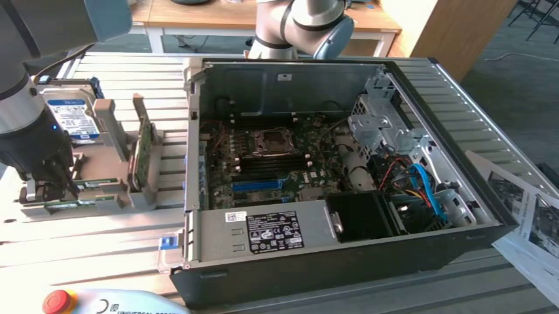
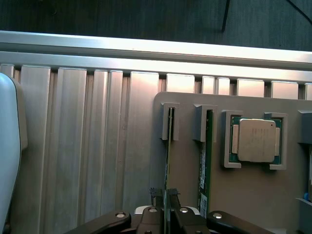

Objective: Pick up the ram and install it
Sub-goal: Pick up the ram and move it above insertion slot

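Slatted metal table | ram was clamped edge-on by the gripper in its holder | risk: it could be jammed or bent if tilted.

The gripper stood low on a grey holder at the exterior view's left, over a ram. A hard drive stood behind. Beside lay an open PC case, motherboard exposed.

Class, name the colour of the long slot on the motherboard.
The slot is blue, clearest in the exterior view.
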Available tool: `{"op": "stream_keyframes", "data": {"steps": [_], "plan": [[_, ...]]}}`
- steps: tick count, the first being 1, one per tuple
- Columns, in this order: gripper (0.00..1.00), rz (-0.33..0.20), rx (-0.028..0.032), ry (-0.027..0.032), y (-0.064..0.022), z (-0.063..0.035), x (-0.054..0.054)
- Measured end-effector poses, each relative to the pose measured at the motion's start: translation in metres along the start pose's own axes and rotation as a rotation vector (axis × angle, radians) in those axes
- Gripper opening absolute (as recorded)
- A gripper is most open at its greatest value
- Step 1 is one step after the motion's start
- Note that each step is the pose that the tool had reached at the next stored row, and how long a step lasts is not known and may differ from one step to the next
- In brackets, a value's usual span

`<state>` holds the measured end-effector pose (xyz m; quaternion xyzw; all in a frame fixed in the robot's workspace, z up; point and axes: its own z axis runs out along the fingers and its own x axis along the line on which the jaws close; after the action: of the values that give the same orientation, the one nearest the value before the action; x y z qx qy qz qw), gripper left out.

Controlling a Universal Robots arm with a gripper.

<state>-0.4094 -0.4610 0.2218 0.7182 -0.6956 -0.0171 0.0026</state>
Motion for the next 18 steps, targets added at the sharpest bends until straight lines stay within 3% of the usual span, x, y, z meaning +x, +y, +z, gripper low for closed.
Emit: {"op": "stream_keyframes", "data": {"steps": [5, 6, 18], "plan": [[0.19, 0.000, 0.0000, 0.0000, 0.0000, 0.0000, 0.0000], [0.25, 0.000, 0.0000, -0.0001, 0.0000, 0.0000, 0.0000], [0.25, 0.000, -0.0002, 0.0001, -0.0002, 0.0074, 0.0002]]}}
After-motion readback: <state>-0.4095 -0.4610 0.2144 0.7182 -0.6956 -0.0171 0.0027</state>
